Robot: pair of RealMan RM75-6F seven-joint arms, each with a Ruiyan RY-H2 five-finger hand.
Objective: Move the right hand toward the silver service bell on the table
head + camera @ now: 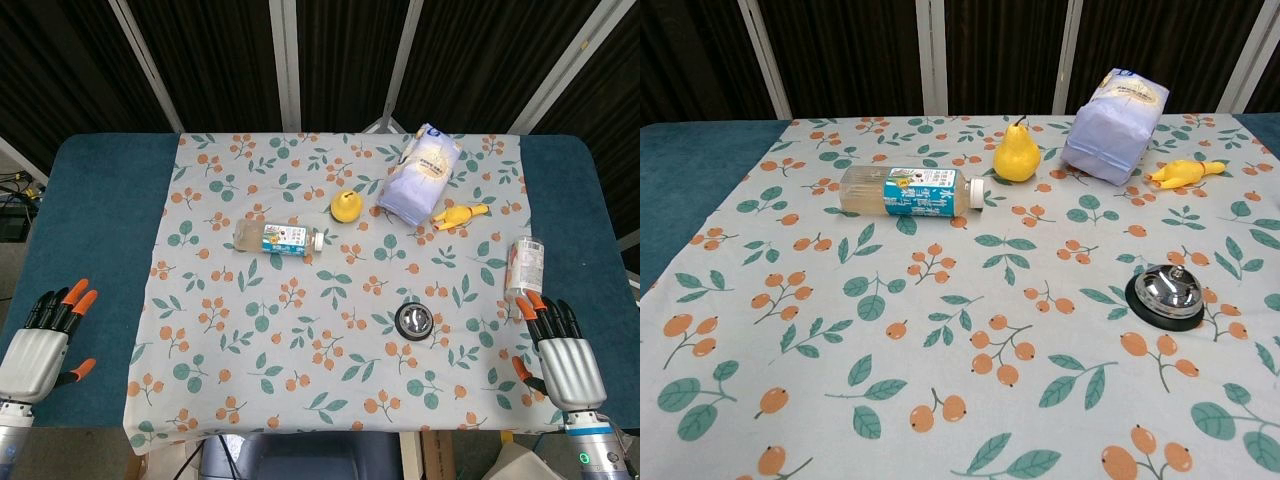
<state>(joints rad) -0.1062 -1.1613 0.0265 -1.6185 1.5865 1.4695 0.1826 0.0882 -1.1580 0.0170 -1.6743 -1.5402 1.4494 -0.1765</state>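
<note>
Right hand (567, 362) flat at table edge, fingers spread, empty, right of silver service bell (414, 320)

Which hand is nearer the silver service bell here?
Right. The right hand lies just right of the silver service bell; the left hand rests far off at the table's opposite edge.

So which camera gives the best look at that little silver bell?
The chest view: the silver service bell sits close and large there, showing its shiny dome and black base. The head view shows it from above, small, a round disc near the right hand.
</note>
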